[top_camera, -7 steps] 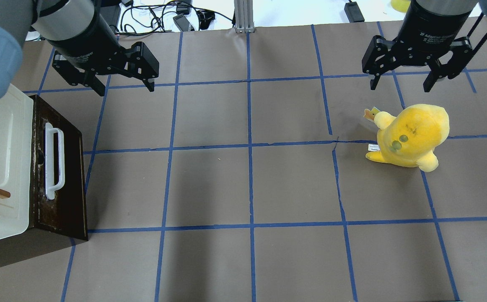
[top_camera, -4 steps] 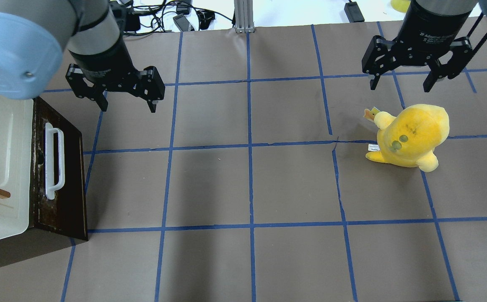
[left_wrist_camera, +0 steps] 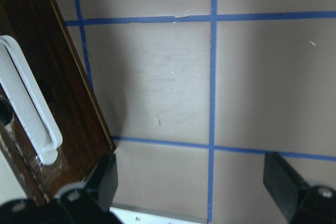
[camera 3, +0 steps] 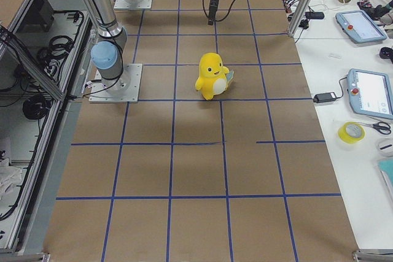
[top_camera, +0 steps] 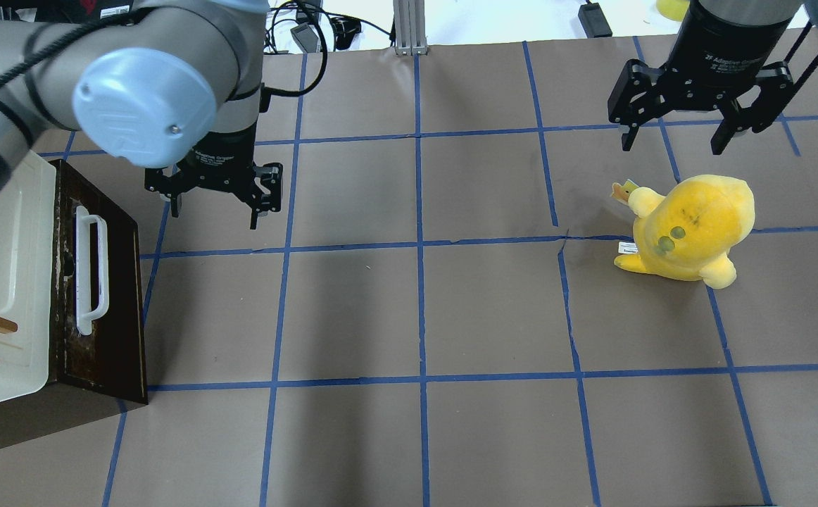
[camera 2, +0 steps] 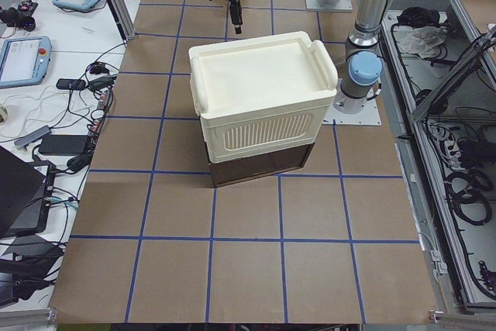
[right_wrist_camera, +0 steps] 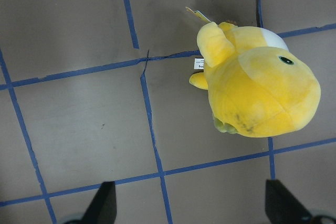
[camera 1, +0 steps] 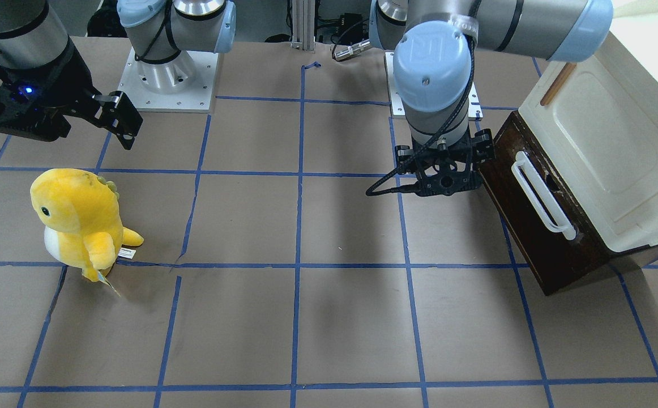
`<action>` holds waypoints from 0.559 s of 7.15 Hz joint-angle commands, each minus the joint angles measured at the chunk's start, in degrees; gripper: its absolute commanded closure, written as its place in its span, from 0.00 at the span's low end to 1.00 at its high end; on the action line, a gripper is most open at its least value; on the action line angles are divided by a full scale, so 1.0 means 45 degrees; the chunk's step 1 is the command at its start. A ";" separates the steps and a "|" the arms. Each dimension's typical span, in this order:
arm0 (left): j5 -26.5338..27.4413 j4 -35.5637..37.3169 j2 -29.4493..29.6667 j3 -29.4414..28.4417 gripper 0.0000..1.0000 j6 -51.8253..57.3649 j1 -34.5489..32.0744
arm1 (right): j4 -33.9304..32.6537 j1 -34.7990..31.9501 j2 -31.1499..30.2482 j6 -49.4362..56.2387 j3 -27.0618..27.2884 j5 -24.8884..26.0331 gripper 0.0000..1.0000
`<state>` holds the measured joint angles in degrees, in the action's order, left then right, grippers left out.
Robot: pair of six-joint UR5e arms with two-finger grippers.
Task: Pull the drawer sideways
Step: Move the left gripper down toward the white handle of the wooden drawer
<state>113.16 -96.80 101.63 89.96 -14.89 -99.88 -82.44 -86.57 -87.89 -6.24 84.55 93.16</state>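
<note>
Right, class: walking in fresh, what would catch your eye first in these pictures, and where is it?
The bright yellow plush toy stands out, on the robot's right side of the table near the open right gripper. At the left edge, the drawer with dark brown front and white bar handle sits beneath a cream cabinet, the open left gripper hovering beside it, not touching.

Overhead view: high behind the arm bases (camera 1: 165, 79), looking forward and down on the table (top_camera: 451, 317). Front view: across the table, facing those bases, steeply down. Side views: far off, one from each table end. Wrist views: close, looking down. The left one shares the drawer (left_wrist_camera: 63, 93) with the overhead view, the right one the yellow toy (right_wrist_camera: 257, 87).
</note>
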 commanded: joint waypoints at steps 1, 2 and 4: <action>0.2206 0.0007 0.0831 0.1153 0.00 -0.1317 -0.0149 | 0.0000 0.0000 -0.0001 0.0000 0.0000 0.0000 0.00; 0.4188 0.0086 0.1144 0.1973 0.00 -0.1377 -0.0130 | 0.0000 0.0000 -0.0001 0.0000 0.0000 0.0000 0.00; 0.6425 0.0067 0.1593 0.2623 0.00 -0.1435 0.0064 | 0.0000 0.0000 -0.0001 0.0000 0.0000 0.0000 0.00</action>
<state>135.83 -96.49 107.34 99.86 -20.92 -100.19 -82.44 -86.57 -87.89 -6.24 84.55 93.16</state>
